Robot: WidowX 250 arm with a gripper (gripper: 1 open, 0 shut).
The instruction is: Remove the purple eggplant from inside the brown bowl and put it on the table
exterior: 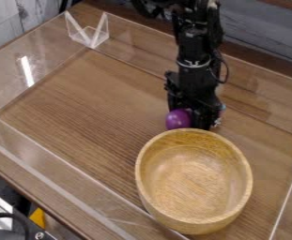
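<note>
The purple eggplant (pixel 177 119) shows as a small glossy purple lump just beyond the far rim of the brown bowl (pixel 194 178), outside it and low over the table (pixel 92 103). My gripper (pixel 192 116) points straight down and is shut on the eggplant, which sticks out at the lower left of the black fingers (pixel 206 114). The stem end peeks out at the right of the gripper. The large tan wooden bowl stands near the front of the table with nothing inside it. I cannot tell whether the eggplant touches the tabletop.
Clear acrylic walls (pixel 36 70) border the tabletop on the left, front and right. A small clear acrylic stand (pixel 88 30) sits at the back left corner. The black arm (pixel 192 37) rises from the gripper toward the back.
</note>
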